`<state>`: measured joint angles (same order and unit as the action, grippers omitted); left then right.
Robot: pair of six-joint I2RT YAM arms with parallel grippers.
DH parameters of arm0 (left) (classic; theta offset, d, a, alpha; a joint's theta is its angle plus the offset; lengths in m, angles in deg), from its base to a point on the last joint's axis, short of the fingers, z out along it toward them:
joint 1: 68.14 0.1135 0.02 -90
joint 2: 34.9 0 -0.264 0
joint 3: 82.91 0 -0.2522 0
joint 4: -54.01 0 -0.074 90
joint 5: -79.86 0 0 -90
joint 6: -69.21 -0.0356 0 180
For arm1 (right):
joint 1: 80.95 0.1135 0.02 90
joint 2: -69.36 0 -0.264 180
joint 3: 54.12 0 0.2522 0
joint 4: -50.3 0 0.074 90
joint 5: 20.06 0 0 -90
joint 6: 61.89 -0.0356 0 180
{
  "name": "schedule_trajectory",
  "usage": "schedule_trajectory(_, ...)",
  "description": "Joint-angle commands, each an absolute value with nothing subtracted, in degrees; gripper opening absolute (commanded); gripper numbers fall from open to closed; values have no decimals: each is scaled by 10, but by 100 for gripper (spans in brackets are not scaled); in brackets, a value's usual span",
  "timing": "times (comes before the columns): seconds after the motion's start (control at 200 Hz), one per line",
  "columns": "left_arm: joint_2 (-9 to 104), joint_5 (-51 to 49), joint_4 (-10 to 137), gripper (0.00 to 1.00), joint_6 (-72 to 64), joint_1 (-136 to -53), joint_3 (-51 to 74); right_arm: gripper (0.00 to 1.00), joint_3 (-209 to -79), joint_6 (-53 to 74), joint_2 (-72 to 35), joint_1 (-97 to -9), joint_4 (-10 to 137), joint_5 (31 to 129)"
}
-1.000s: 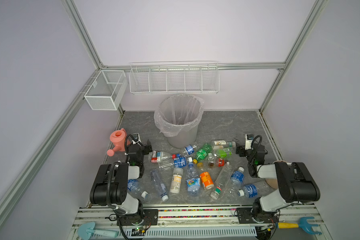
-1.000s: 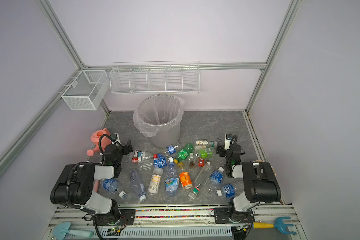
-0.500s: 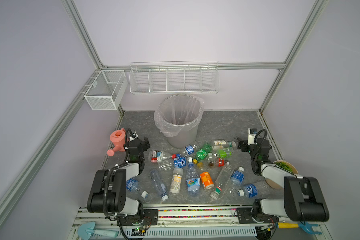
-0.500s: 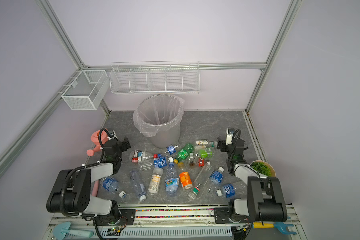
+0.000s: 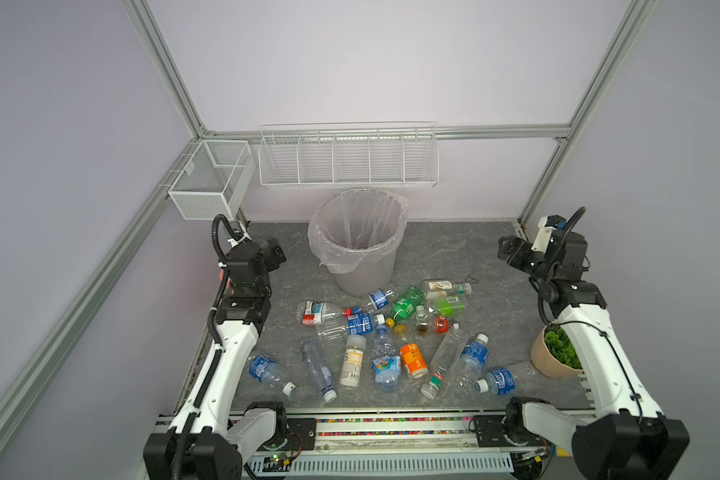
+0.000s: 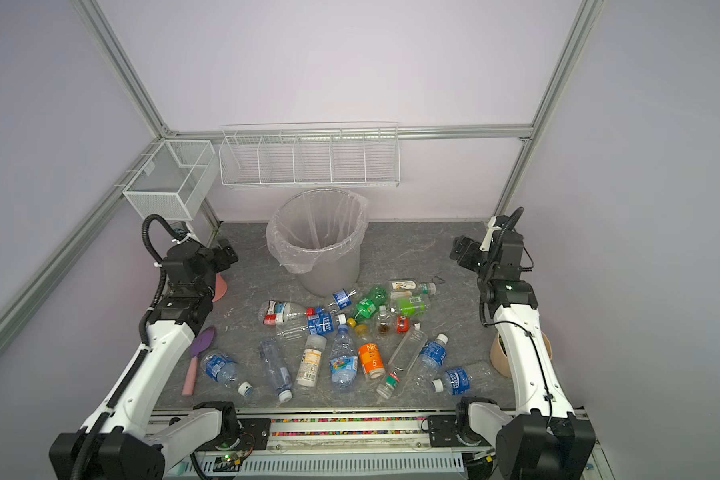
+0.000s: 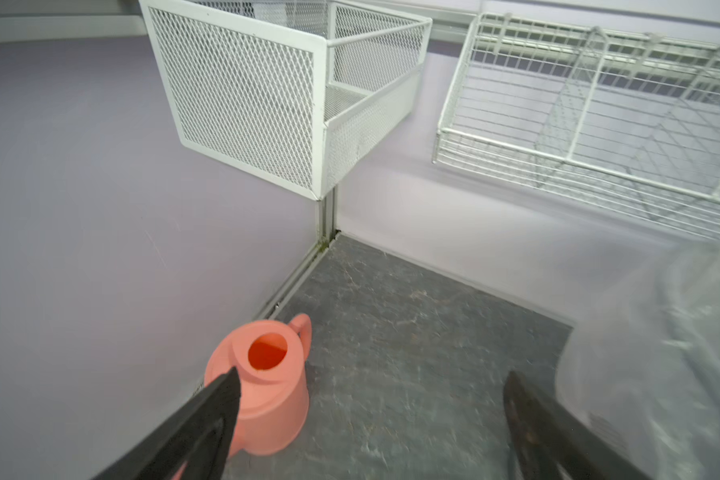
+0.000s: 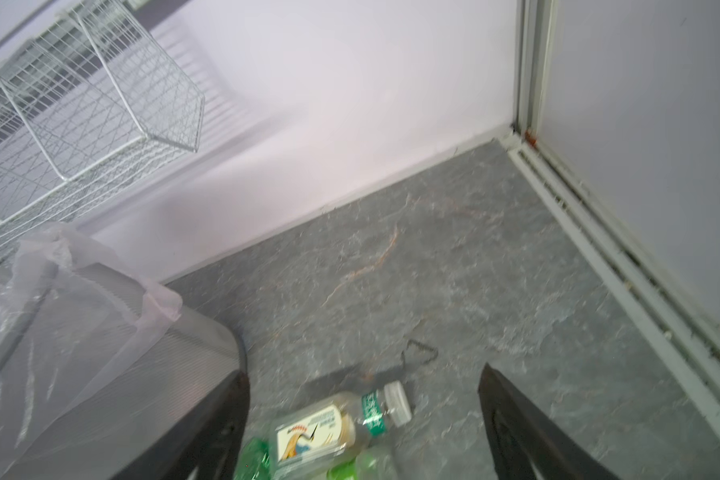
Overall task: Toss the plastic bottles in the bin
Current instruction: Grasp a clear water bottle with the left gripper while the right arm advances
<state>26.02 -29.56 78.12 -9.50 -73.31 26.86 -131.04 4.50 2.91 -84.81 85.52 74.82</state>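
Left gripper [image 7: 373, 376] jaws spread wide, empty, up beside the salmon-pink plastic watering can [image 7: 271, 399]; right gripper [image 8: 362, 374] likewise spread and empty, near a clear white-labelled bottle [image 8: 321, 428]. The small clear-and-coloured plastic bottles [image 5: 360, 324] lie scattered on the grey marbled mat [image 5: 454, 245] in front of the round grey bag-lined bin [image 5: 364, 278], none visible inside. Probably light, thin-walled, slick, roll-prone: pinch mid-body across the label, not the cap.
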Motion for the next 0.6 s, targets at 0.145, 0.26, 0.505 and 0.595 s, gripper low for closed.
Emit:
schedule_trajectory(0.145,216,-213,1137,92,66,-828,179,89,-1320,10,82,-824,1013,797)
schedule_trajectory(0.26,156,-176,1197,82,157,-837,220,90,-1323,11,97,-818,1033,834)
schedule_trajectory(0.505,55,-172,1304,74,269,-872,267,92,-1305,-3,126,-786,1037,830)
schedule_trajectory(0.595,54,-155,1317,72,293,-893,296,92,-1299,-14,123,-776,1034,828)
